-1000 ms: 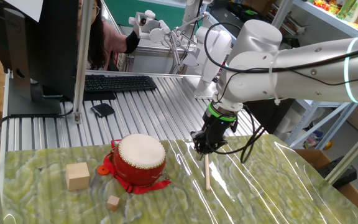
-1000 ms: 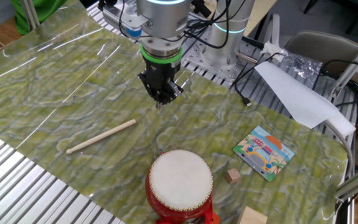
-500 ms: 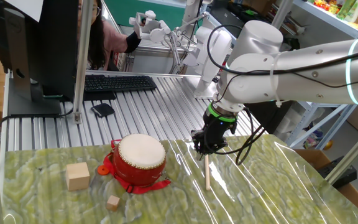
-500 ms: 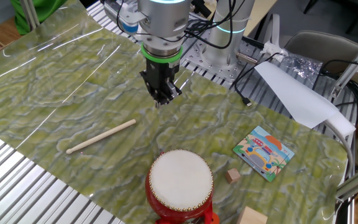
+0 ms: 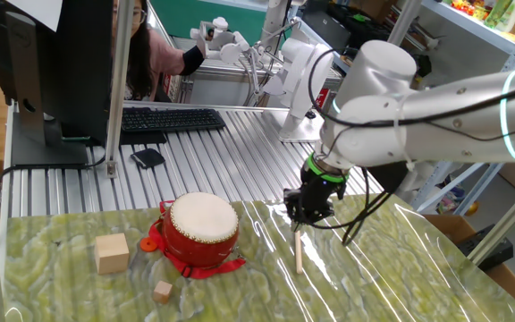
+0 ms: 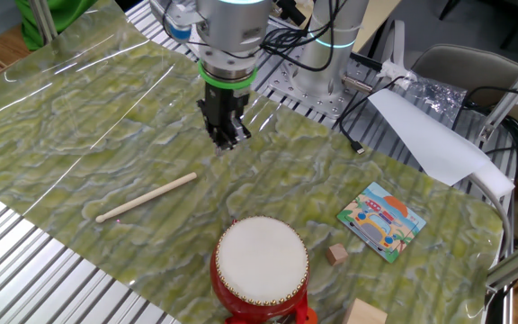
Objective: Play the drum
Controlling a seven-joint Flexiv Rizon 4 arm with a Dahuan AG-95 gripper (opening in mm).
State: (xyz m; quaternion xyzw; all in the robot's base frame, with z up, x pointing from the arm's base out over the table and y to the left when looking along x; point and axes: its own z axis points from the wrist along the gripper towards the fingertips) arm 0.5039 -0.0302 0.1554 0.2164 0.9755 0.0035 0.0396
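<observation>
The drum (image 5: 202, 228) is red with a cream-white head and stands on the green marbled mat; it also shows in the other fixed view (image 6: 261, 265) at the near edge. A thin wooden stick (image 5: 299, 250) lies flat on the mat to the drum's right and shows in the other fixed view (image 6: 147, 197) as well. My gripper (image 5: 304, 216) hangs well above the mat near the stick's far end, pointing down. In the other fixed view the gripper (image 6: 223, 141) is beyond the stick's tip. Its fingers look closed together and hold nothing.
Two plain wooden cubes (image 5: 112, 253) (image 5: 163, 291) lie left of the drum. A picture card (image 6: 381, 220) and the small cube (image 6: 335, 254) lie right of the drum in the other fixed view. A keyboard (image 5: 170, 119) and a monitor stand behind on the ribbed table.
My gripper has shifted a little sideways toward the stick's end and turned about its axis. The drum, stick and cubes have not moved.
</observation>
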